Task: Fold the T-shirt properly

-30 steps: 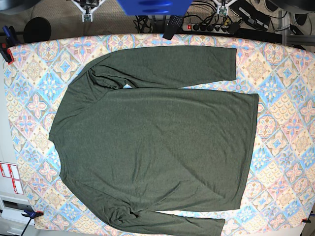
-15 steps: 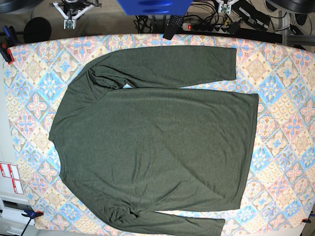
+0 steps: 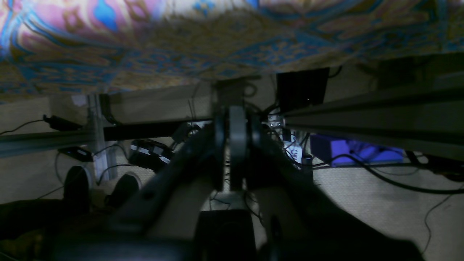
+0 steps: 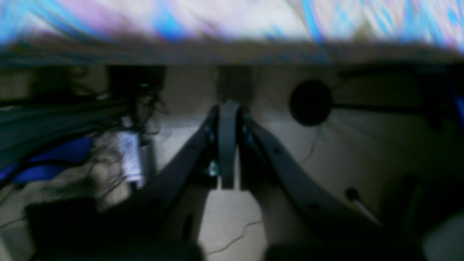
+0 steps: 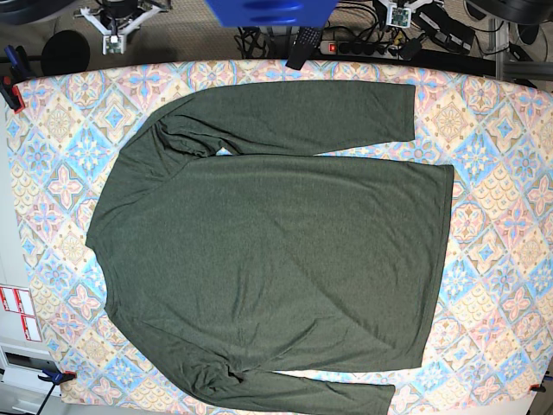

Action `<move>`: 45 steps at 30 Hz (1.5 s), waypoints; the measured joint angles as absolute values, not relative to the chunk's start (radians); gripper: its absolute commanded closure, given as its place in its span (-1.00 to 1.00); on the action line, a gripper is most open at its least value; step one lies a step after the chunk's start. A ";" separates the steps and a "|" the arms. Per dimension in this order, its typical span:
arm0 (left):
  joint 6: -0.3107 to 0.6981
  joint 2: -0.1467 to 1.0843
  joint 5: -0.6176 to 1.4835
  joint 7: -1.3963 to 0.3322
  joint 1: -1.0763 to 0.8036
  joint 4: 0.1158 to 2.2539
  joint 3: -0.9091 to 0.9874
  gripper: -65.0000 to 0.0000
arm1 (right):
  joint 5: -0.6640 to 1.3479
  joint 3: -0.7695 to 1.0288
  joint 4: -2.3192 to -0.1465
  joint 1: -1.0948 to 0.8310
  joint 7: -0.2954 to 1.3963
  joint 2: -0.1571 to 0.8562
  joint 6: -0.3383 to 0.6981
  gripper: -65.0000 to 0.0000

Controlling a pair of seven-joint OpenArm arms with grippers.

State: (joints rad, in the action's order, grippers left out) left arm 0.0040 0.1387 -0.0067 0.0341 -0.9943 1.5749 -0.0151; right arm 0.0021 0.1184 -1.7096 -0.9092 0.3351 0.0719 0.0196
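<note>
The T-shirt (image 5: pixel 276 251), dark olive green with long sleeves, lies spread flat on the patterned tablecloth (image 5: pixel 501 216). Its collar end points to the base view's left and its hem to the right. One sleeve runs along the far side, the other along the near edge. My right gripper (image 5: pixel 111 39) (image 4: pixel 227 105) hangs beyond the table's far left corner, jaws shut on nothing. Beyond the far edge at the right, my left gripper (image 5: pixel 399 15) (image 3: pixel 232 108) is also shut and empty. Both wrist views look along the cloth's edge at the floor; the shirt does not show in them.
A power strip (image 5: pixel 359 47) and cables lie behind the far edge. A blue object (image 5: pixel 268 10) sits at the top middle, a black round thing (image 5: pixel 65 50) at the far left. Clamps (image 5: pixel 10 86) hold the cloth. Red-and-white labels (image 5: pixel 19 313) are stuck at the left.
The right gripper has moved leftwards along the table's far edge in the base view. The left gripper has moved too, and risen. The shirt lies unchanged.
</note>
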 measured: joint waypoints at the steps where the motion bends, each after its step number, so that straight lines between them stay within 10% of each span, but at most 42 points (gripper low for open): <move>1: 0.004 0.139 -0.007 0.035 -0.993 1.575 -0.015 1.00 | 0.002 0.109 -1.747 -0.909 0.384 0.071 0.018 1.00; 24: 0.001 0.152 -0.004 0.030 -0.948 1.708 -0.005 0.99 | 0.003 -0.053 -1.896 -0.800 0.548 0.073 0.010 1.00; 33: 0.005 0.153 0.226 -0.065 -0.894 1.708 0.115 0.35 | 0.002 -0.155 -1.897 -0.737 0.537 0.075 0.014 0.97; 45: 0.003 0.211 0.452 -0.105 -0.871 1.708 0.127 0.31 | 0.003 -0.156 -1.895 -0.741 0.603 0.075 0.014 0.93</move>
State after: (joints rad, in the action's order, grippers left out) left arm 0.0032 0.2111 0.4522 -0.1051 -0.8711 1.7077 0.1272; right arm 0.0032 -0.1562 -1.8946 -0.7410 0.6025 0.0753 0.0135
